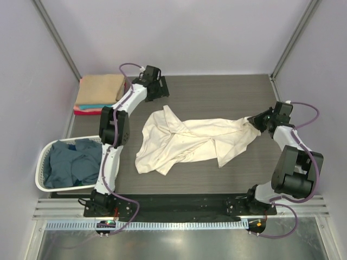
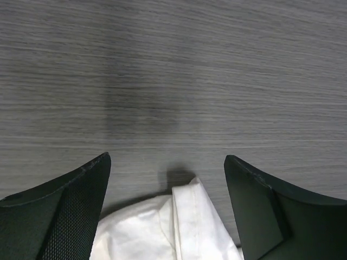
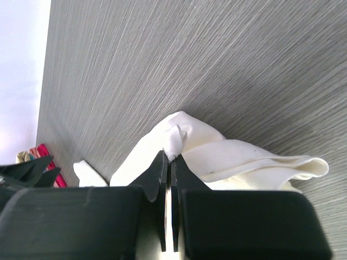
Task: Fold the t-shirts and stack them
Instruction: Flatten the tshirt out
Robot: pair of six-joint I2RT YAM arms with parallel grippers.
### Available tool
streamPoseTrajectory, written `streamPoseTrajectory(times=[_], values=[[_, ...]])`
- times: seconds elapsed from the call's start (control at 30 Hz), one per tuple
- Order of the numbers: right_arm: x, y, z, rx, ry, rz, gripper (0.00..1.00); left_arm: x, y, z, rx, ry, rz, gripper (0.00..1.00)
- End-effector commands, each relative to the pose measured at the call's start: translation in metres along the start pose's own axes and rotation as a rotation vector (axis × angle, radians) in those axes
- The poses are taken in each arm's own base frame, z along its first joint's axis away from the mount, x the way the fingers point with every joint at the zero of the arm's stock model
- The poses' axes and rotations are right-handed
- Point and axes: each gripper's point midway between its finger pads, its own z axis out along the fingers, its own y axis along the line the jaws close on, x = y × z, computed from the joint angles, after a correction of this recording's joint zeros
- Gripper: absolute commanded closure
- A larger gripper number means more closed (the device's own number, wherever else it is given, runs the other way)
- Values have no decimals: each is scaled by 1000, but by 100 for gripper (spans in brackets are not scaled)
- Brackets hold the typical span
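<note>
We see the cream-white t-shirt (image 1: 190,141) lying crumpled across the middle of the desk (image 1: 217,92), with bare wood on its far and near sides. A tan shirt (image 1: 100,88) tops a folded stack at the far-left corner. The right end effector (image 3: 169,158), its arm bent low, is pinched on the big shirt's right edge, and the left end effector (image 2: 167,162), spread wide and holding nothing, hovers just beyond its far corner.

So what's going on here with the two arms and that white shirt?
The right end effector is shut on the right edge of the crumpled cream-white t-shirt spread across the table. The left end effector is open near the shirt's far corner, gripping nothing. A folded stack with a tan shirt on top sits at the far left, and a dusty-blue shirt lies in the laundry basket.
</note>
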Motion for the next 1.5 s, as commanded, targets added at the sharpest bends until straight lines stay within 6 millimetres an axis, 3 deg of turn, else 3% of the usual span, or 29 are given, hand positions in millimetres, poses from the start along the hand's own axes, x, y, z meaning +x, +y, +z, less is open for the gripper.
streamPoseTrajectory(times=[0.0,0.2,0.37,0.4,0.5,0.6,0.73,0.83,0.87,0.93,0.97,1.0,1.07,1.1,1.13,1.17,1.2,1.23,1.27,1.3,1.33,1.4,1.43,1.47], values=[[-5,21,-11,-74,-10,-41,99,7,-16,-9,48,72,-8,14],[-6,21,-10,-72,-15,-49,99,31,-27,2,90,123,-19,22],[-6,15,-7,-53,-16,-56,99,47,-38,-4,115,124,-10,28],[-7,14,-8,-45,-24,-58,99,61,-32,0,101,148,-13,28],[-7,12,-7,-42,-25,-64,99,66,-28,3,87,133,-13,32],[-6,13,-7,-44,-23,-66,99,64,-25,8,76,126,-11,42],[-7,11,-8,-36,-28,-69,99,52,-31,2,85,101,-8,65],[-8,12,-8,-32,-31,-71,99,39,-36,-11,83,73,3,100],[-7,14,-8,-41,-22,-68,99,30,-37,-17,82,56,4,100],[-7,23,-12,-60,4,-68,99,11,-47,-51,113,10,0,100],[-10,39,-18,-99,14,-78,99,8,-43,-60,93,-16,-1,100],[-12,47,-23,-112,17,-84,99,-21,-56,-101,133,-111,-8,100],[-14,65,-40,-138,13,-107,99,-38,-60,-138,147,-177,-11,100],[-22,85,-52,-174,-11,-133,99,-53,-62,-176,164,-230,-16,100],[-22,90,-62,-173,-8,-146,99,-60,-63,-198,173,-259,-16,100],[-34,114,-85,-225,-58,-173,99,-68,-62,-219,176,-291,-16,100],[-39,122,-97,-233,-82,-180,99,-69,-57,-236,161,-303,-15,100],[-40,127,-111,-233,-89,-186,99,-79,-57,-277,186,-365,-23,100],[-50,149,-138,-284,-142,-211,99,-79,-53,-295,185,-377,-16,100],[-54,157,-152,-298,-168,-220,99,-82,-50,-316,189,-410,-16,100],[-54,160,-164,-299,-174,-222,99,-88,-47,-353,214,-464,-22,100],[-63,182,-208,-351,-256,-264,99,-87,-38,-390,223,-506,-20,100],[-65,182,-219,-337,-277,-267,99,-87,-34,-407,227,-532,-25,100],[-69,192,-242,-365,-325,-292,99,-85,-28,-441,251,-579,-33,100]])
